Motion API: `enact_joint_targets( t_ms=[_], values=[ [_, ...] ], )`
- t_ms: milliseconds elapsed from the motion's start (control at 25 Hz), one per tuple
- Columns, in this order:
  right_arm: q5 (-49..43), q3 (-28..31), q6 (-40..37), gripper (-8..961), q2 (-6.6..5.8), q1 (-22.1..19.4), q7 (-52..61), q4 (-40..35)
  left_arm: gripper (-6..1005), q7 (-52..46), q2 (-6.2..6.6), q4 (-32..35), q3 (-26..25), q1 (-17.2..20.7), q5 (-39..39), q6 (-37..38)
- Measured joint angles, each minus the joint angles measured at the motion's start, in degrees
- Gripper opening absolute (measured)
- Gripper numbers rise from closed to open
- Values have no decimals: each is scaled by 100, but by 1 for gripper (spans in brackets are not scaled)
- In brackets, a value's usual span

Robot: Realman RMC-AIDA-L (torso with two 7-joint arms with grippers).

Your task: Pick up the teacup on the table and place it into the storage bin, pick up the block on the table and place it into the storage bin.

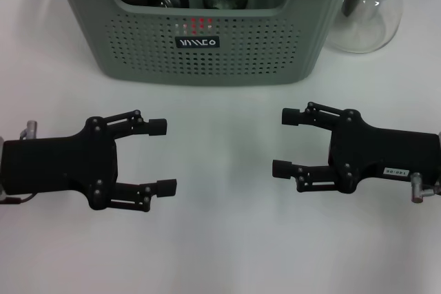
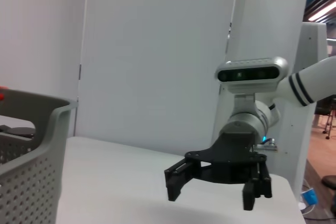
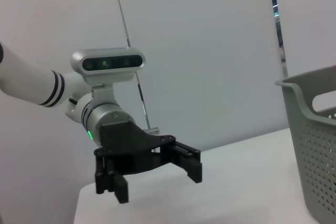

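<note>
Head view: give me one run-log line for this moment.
left gripper: open, over table | right gripper: open, over table | storage bin: dark items inside | table: no teacup or block seen

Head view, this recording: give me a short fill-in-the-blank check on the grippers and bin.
1. Both the left gripper and right gripper have their jaws ____.
2. The storage bin stands ____ both grippers, across the table.
3. The glass carafe stands ____ the bin, at its right end.

Missing words: open; beyond; outside

The storage bin (image 1: 207, 46) is showing matt grey-green perforated plastic; the carafe (image 1: 368, 12) is gleaming as clear glass; the table (image 1: 220, 253) is looking smooth, matt white.
</note>
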Motion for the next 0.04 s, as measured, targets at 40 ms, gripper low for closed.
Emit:
enact_joint_targets(
  t_ms=[40],
  values=[
    [0,0,5,945,-1,7,4,1,917,0,-4,0,11,0,-3,12]
  ],
)
